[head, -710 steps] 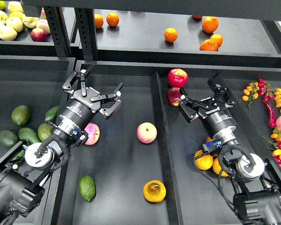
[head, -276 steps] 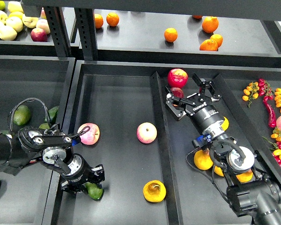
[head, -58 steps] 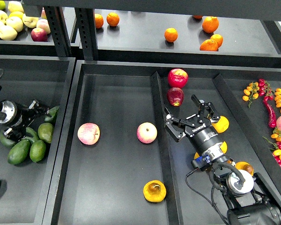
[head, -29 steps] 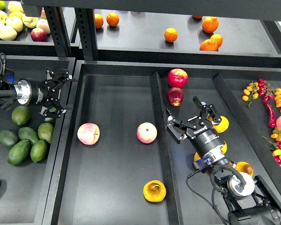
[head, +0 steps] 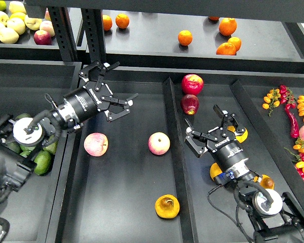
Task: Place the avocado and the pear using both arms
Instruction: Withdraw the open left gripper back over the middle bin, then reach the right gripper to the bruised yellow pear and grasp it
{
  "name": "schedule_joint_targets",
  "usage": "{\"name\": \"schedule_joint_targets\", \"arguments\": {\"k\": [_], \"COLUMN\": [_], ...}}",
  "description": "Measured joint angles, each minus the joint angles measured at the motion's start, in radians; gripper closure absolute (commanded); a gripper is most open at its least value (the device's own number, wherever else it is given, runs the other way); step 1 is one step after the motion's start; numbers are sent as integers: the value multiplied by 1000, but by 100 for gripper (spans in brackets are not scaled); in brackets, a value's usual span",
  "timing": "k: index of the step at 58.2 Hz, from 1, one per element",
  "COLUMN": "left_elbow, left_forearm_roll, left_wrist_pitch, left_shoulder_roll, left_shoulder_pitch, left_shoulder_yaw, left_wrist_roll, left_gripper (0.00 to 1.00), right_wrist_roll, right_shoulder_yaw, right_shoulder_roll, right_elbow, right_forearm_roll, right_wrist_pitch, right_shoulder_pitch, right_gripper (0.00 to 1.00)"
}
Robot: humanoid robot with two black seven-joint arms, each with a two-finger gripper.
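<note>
The pear (head: 167, 206), yellow-orange with a brown patch, lies at the front of the middle tray (head: 126, 202), apart from both grippers. Several avocados (head: 42, 162) lie in the left bin, mostly hidden under my left arm; I cannot tell which one is the task's avocado. My left gripper (head: 116, 83) is open and empty, over the back left of the middle tray. My right gripper (head: 209, 130) is open and empty, over the right bin just past the divider.
Two pink-yellow apples (head: 95, 144) (head: 158, 143) lie mid-tray. Red apples (head: 192, 84) and oranges (head: 238, 134) lie in the right bin. A raised divider (head: 173, 152) separates the trays. Peppers (head: 291, 114) are far right. The upper shelf (head: 152, 45) holds oranges and apples.
</note>
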Motion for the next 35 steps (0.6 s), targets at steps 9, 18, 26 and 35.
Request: {"name": "schedule_joint_targets", "arguments": {"k": [9, 18, 26, 35], "left_elbow": [-33, -41, -42, -42], "left_forearm_roll": [3, 8, 10, 11], "left_wrist_pitch": [22, 39, 55, 78], "left_shoulder_roll": [-52, -55, -56, -56], "left_shoulder_pitch": [65, 90, 102, 146], "left_shoulder_yaw": [-82, -121, -130, -136], "left_wrist_roll": [0, 0, 0, 0], "left_gripper": [1, 1, 1, 1], "right_wrist_roll": [-20, -67, -89, -170], "right_shoulder_yaw": [-13, -49, -93, -182], "right_shoulder_roll": [-61, -136, -200, -287], "right_elbow": [1, 17, 34, 44], "right_forearm_roll": [2, 3, 3, 2], "right_wrist_pitch": [0, 1, 1, 23], "right_shoulder_pitch": [0, 0, 4, 20], "right_gripper": [0, 0, 0, 0]}}
